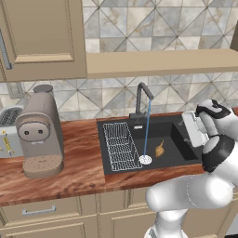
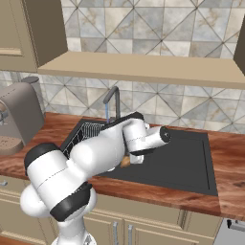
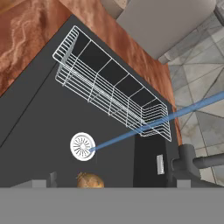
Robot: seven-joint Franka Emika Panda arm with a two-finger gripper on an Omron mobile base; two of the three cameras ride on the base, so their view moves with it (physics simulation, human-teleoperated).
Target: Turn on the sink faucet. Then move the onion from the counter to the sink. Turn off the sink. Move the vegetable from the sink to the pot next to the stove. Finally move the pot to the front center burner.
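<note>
sink (image 1: 179,139) holds onion (image 1: 160,149) and rack (image 1: 120,146) (water running); gripper (image 3: 65,183) wide open, empty.

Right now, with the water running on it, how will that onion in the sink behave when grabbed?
The onion looks rounded with a tapered end, so it may roll on the flat sink floor. Lying near the running stream, it is probably wet and slippery. It looks firm, not floppy.

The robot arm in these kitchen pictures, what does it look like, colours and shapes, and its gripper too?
The arm is built of glossy white, rounded segments with black bands at the joints. Its links are thick and tubular, swelling to bulbous elbows. The hand is a boxy white block. The gripper shows two small grey finger tips. No loose cables or markings can be made out.
</note>
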